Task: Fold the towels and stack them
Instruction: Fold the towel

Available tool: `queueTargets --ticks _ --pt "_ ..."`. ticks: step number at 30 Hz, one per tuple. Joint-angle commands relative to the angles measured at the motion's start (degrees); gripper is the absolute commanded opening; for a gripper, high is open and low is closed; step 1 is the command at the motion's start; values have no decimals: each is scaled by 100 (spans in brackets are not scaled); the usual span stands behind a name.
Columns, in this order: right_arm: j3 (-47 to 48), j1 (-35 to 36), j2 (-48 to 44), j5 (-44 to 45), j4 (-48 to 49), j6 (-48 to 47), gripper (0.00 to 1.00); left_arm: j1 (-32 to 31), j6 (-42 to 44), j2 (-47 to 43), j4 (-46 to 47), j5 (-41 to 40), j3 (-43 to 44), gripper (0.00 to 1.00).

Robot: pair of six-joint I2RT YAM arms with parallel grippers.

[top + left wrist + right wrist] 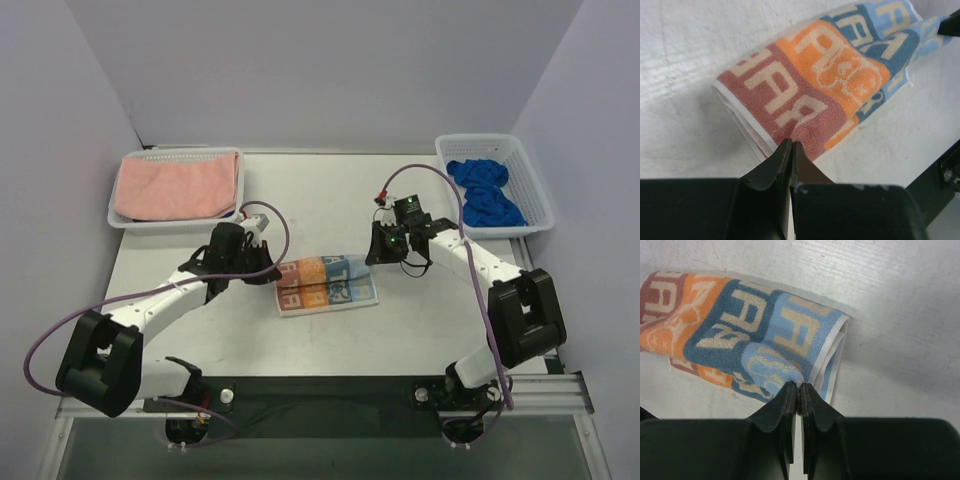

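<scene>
Left fingers [774,166] and right fingers [786,401] are pinched tight on opposite ends of the lettered towel [328,285], laid part-folded on the table [300,190] (held at both ends, presumably, so the next fold is carried over evenly).

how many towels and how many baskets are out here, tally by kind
towels: 3 (pink towel, blue towel, lettered towel)
baskets: 2 (left basket, right basket)
total: 5
</scene>
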Motion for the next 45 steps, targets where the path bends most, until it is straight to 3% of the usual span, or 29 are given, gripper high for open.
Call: queueTargets --ticks 1,9,16,19,20,21,22,24,27,28,33,37,45 --pt "-261 41 -369 152 52 254 0 -218 -400 -440 275 -101 -315 0" --pt "-744 120 -677 81 52 465 0 -464 -602 -950 108 -409 -641 0" --pt "-991 138 -379 204 175 474 2 -587 -866 -511 379 -409 -931 0" --pt "-938 155 -229 213 176 457 7 -631 -1024 -388 468 -365 -1011 8" --pt "-929 155 -229 205 176 457 12 -666 -1077 -397 468 -348 -1020 12" --pt "-929 164 -246 178 176 457 16 -684 -1094 -431 451 -322 -1011 28" --pt "-929 164 -325 152 167 457 29 -693 -1129 -545 433 -347 -1011 37" --pt "-903 181 -439 91 36 457 38 -710 -1147 -721 258 -418 -985 55" --pt "-824 243 -799 73 -262 439 55 -710 -1121 -1256 -85 -602 -914 77" --pt "-806 260 -1035 116 -316 439 56 -702 -1095 -1362 -190 -707 -879 79" --pt "-578 340 -1608 275 -492 570 52 -772 -1130 -1776 -578 -840 -554 79" --pt "-551 410 -1504 337 -203 965 32 -912 -1209 -1540 -464 -805 -264 61" --pt "-1394 507 -1003 336 1281 1977 19 -1203 -1191 -451 177 -743 -219 49"
